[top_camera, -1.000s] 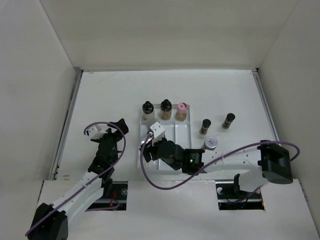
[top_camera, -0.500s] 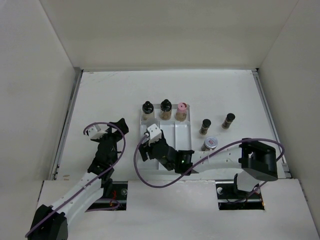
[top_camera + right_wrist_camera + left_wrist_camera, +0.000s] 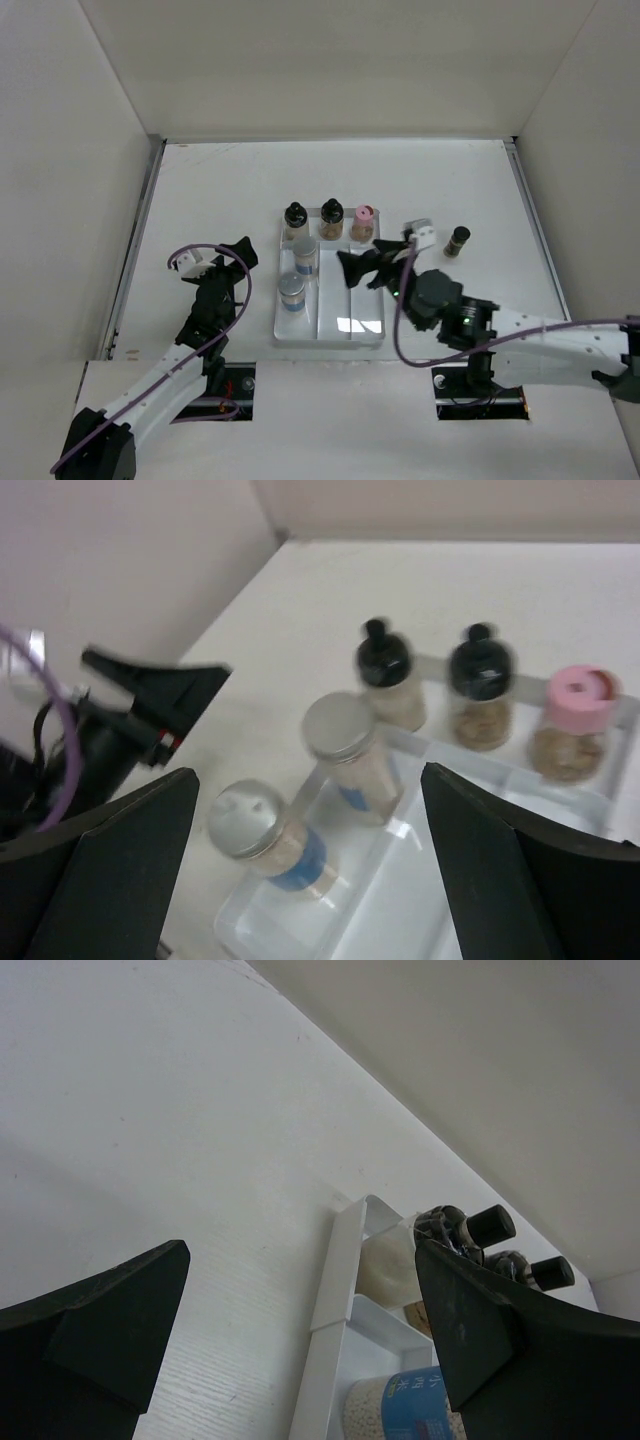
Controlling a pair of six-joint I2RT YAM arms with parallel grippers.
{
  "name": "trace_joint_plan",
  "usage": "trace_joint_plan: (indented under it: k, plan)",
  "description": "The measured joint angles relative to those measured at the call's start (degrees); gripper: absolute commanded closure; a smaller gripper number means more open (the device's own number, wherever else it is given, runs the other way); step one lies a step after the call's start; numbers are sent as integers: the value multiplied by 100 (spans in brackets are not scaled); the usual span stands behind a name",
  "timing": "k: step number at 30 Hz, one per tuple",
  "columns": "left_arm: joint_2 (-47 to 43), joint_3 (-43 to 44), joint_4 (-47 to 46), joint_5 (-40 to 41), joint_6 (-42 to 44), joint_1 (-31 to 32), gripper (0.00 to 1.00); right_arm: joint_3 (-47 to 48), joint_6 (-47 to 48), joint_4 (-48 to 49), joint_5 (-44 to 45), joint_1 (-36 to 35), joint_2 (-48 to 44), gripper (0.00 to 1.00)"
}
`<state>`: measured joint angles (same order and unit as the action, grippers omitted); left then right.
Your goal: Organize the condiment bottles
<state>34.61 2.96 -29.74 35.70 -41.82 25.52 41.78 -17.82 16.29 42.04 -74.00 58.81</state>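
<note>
While L gripper (image 3: 243,255) sits spread beside tray (image 3: 330,341), R gripper (image 3: 360,260) hovers spread, empty, over it.

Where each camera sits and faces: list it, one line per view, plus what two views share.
Top external: fixed above and behind the arms, looking down on the table and tray; both arms show, left hand and right hand.
Left wrist: low on the left arm, looking along the table at the tray's corner; its fingers frame the view.
Right wrist: above the tray, looking down at its bottles; its fingers flank them, the left arm beyond.
Shared: both wrist views show the two black-capped bottles.
</note>
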Motion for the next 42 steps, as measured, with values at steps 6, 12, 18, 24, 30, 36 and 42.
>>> trace_joint_plan:
  k: [6, 12, 18, 24, 30, 36, 42]
  plan:
    - [11, 0, 0, 0, 2, 2, 0, -686, -1353, -1895, 964, 1856, -1399, 0]
    - [122, 0, -4, -2, 0, 2, 0, -896, -2441, -3766, 946, 2592, -595, 0]
    - [203, 0, -4, -24, 0, 2, 0, -1080, -2833, -4181, 516, 2498, -505, 5]
    - [203, 0, -4, -37, 2, 0, 0, -1080, -3069, -4310, 205, 2527, -267, 20]
    - [181, 0, -4, -42, 0, 0, 0, -1067, -3106, -4297, 151, 2588, -125, 43]
    - [205, 0, -7, -42, 0, -2, 0, -780, -3049, -5001, 358, 1974, -479, 45]
    - [214, 0, -7, -42, 0, -2, 0, 404, -2741, -4741, 474, 918, -48, 43]
